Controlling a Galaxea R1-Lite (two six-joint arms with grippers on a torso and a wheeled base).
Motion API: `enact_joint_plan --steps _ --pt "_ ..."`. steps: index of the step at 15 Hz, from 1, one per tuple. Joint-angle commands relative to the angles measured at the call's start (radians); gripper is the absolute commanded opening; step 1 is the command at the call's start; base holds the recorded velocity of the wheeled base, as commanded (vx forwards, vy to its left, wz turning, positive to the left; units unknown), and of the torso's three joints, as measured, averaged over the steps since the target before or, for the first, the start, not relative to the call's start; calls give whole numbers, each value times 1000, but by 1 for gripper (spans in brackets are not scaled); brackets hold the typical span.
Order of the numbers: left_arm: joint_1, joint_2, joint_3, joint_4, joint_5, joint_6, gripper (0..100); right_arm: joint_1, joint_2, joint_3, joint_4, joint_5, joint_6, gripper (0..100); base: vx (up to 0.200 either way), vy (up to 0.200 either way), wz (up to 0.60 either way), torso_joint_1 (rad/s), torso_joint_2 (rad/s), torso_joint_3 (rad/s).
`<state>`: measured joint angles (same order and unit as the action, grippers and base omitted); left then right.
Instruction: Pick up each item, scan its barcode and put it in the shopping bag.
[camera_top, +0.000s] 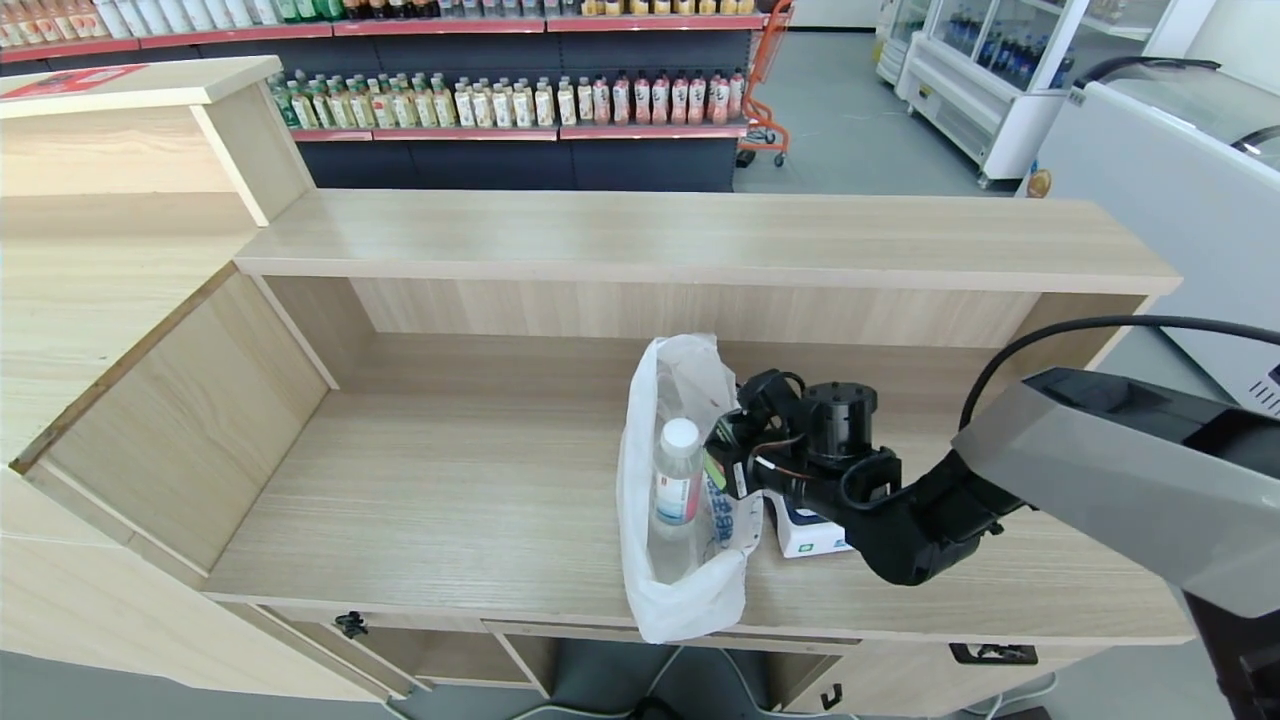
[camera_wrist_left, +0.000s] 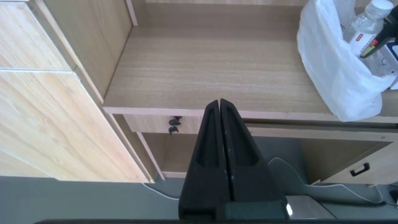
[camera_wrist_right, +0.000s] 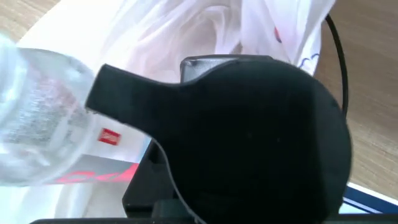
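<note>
A white plastic shopping bag (camera_top: 680, 585) (camera_wrist_left: 336, 68) (camera_wrist_right: 205, 25) stands open near the front edge of the wooden counter (camera_top: 450, 500). A clear water bottle (camera_top: 677, 485) (camera_wrist_left: 367, 25) (camera_wrist_right: 37, 112) with a white cap and a red-and-white label stands upright inside it. My right gripper (camera_top: 722, 465) is at the bag's right rim, close beside the bottle; a black part hides its tips in the right wrist view. A white-and-blue box (camera_top: 805, 535) lies on the counter under the right arm. My left gripper (camera_wrist_left: 219, 109) is shut on nothing, high in front of the counter's edge.
A raised wooden ledge (camera_top: 700, 240) runs along the back of the counter, with a side wall (camera_top: 180, 420) on the left. Bare counter spreads left of the bag. A drawer with a key (camera_wrist_left: 175, 123) sits under the front edge.
</note>
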<state>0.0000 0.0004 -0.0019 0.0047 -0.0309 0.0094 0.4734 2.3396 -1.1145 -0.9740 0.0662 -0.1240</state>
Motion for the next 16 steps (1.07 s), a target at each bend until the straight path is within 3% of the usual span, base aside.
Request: enact_joint_plan --steps 1,12,13,16 --pt "0 1 -1 0 0 0 0 4 37 -18 -3 1 -2 0 0 0 0 0 0 0" --pt "0 1 0 0 0 1 0 5 98 -15 -31 1 -3 0 0 0 0 0 0 0" --pt "0 0 0 0 0 0 0 4 98 -16 -31 1 -2 100 0 0 0 0 0 0" --pt "0 1 0 0 0 0 0 4 76 -11 -43 1 9 100 0 0 0 0 0 0"
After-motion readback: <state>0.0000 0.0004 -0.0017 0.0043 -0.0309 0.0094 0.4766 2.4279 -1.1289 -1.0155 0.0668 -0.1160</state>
